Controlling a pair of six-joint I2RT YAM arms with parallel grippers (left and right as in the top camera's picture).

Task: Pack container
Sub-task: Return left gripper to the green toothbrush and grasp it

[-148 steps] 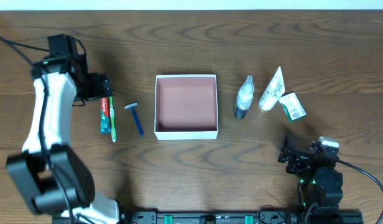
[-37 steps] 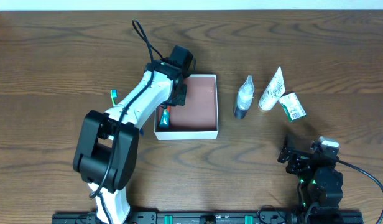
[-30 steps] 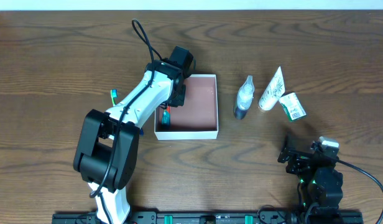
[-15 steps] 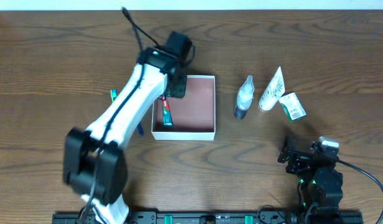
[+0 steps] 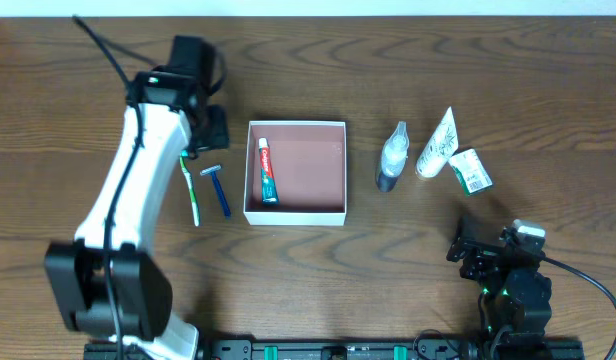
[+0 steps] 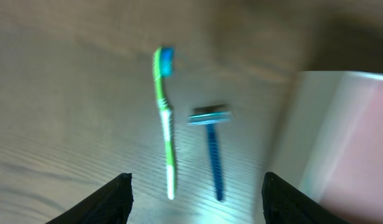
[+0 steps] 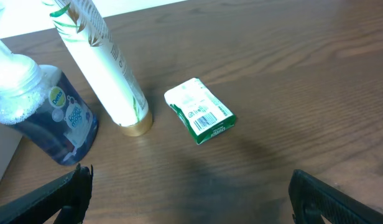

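The container point(image 5: 332, 213) is a square white box with a reddish-brown inside at the table's middle; its wall shows in the left wrist view point(image 6: 316, 124). A toothpaste tube point(image 5: 266, 171) lies inside along its left wall. A green toothbrush point(image 5: 191, 187) point(image 6: 165, 118) and a blue razor point(image 5: 218, 187) point(image 6: 212, 146) lie on the table left of the box. My left gripper point(image 5: 210, 128) point(image 6: 194, 199) is open and empty, above the table just behind them. My right gripper point(image 5: 473, 252) point(image 7: 188, 199) is open and empty near the front right.
Right of the box stand a blue bottle with a clear cap point(image 5: 392, 158) point(image 7: 45, 121) and a white tube point(image 5: 438, 145) point(image 7: 101, 62). A small green-and-white carton point(image 5: 471, 170) point(image 7: 199, 111) lies beside them.
My left gripper let go of the toothpaste tube inside the box, then swung left and out of the box to above the toothbrush and razor. The right arm has not moved.
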